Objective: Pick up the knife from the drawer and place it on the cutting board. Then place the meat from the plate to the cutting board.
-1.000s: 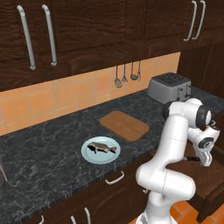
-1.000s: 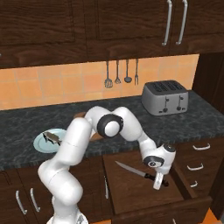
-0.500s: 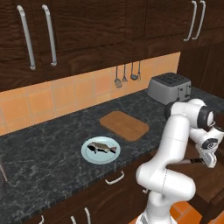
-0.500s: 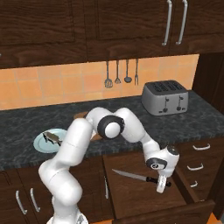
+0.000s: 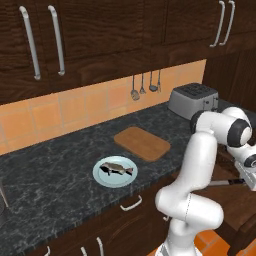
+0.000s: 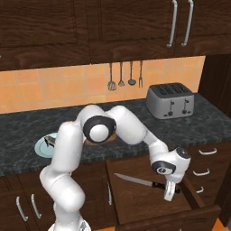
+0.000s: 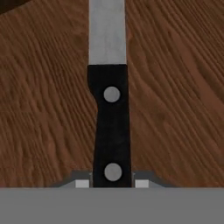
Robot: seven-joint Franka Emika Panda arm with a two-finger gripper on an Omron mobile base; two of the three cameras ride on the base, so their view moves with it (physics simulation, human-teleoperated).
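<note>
While your gripper (image 6: 168, 195) sits low inside the open drawer (image 6: 135, 198), it's clamped narrow on the black handle of the knife (image 6: 140, 181). Hand view: the handle runs from 6 o'clock up the middle, two silver rivets showing, blade (image 7: 107, 30) going out at 12 o'clock, fingertips (image 7: 82, 183) touching both sides of the handle end, brown wood grain behind. Right base view: blade points toward 9 o'clock over the drawer floor, handle at your gripper. Whether the knife touches the floor, can't tell. Left base view: cutting board (image 5: 142, 142) bare on the dark counter (image 5: 45, 180), plate (image 5: 115, 171) just beside it at 7 o'clock, meat (image 5: 116, 168) lying on the plate. Toaster (image 5: 194, 99) at 2 o'clock from the board.
</note>
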